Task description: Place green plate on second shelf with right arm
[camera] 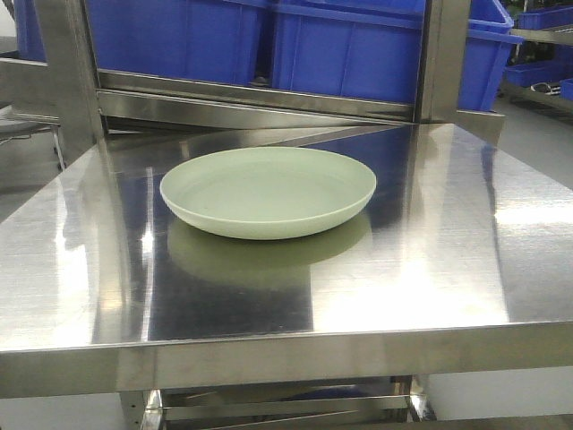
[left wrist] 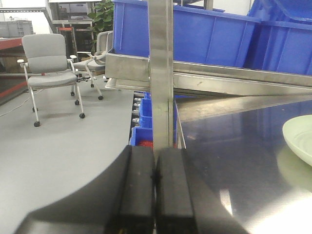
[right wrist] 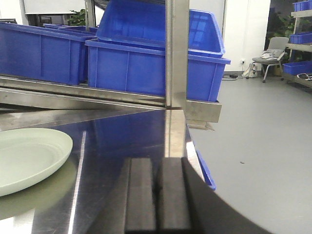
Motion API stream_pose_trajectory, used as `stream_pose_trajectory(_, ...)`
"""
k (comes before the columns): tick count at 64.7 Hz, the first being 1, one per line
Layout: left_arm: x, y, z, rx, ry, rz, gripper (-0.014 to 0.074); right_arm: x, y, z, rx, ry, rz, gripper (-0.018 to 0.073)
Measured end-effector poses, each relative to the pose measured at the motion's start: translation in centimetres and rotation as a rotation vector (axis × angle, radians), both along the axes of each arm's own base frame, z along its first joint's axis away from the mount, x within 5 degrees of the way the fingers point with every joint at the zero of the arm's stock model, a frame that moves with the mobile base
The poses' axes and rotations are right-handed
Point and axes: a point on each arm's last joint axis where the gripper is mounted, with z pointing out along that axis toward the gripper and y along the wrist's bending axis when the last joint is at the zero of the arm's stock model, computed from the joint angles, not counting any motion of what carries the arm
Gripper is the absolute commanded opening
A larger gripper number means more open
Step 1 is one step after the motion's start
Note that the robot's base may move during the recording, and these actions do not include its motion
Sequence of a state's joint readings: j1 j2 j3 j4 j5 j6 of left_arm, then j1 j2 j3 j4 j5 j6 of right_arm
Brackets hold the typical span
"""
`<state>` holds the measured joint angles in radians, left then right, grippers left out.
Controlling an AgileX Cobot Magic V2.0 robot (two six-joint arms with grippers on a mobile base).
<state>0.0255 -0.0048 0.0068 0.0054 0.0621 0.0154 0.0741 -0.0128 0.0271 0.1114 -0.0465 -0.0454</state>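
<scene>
The green plate lies flat in the middle of the steel table top, pale sage with a low rim. Its edge shows at the right of the left wrist view and at the left of the right wrist view. My left gripper is shut with nothing in it, low over the table's left edge and well left of the plate. My right gripper is shut and empty too, near the table's right edge, right of the plate. Neither gripper shows in the front view.
Blue plastic bins sit on a steel shelf behind the table. Upright steel posts stand at the shelf's front. Office chairs stand on the grey floor to the left. A lower shelf shows under the table.
</scene>
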Motion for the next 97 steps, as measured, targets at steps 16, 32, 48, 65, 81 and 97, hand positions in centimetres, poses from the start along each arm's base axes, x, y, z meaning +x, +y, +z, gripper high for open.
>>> stream_pose_trajectory(16,0.0,0.0,0.0,0.0,0.0,0.0,0.013,0.0,0.0,0.0,0.0,-0.003,0.0,0.0053)
stream_pose_trajectory(32,0.0,0.0,0.0,0.0,0.0,0.0,0.013,0.0,0.0,0.1,0.001,-0.009,-0.001,0.0053)
stream_pose_trajectory(48,0.0,0.0,0.0,0.0,0.0,0.0,0.013,0.0,0.0,0.1,0.001,-0.01,-0.001,0.0053)
stream_pose_trajectory(65,0.0,0.0,0.0,0.0,0.0,0.0,0.013,0.0,0.0,0.3,0.04,-0.027,0.001,0.0053)
stream_pose_trajectory(81,0.0,0.0,0.0,0.0,0.0,0.0,0.013,-1.6,0.0,6.2,0.066,-0.098,0.024,0.0054)
stream_pose_trajectory(97,0.0,0.0,0.0,0.0,0.0,0.0,0.013,-1.6,0.9,15.5,0.188,0.084,0.126,0.0123)
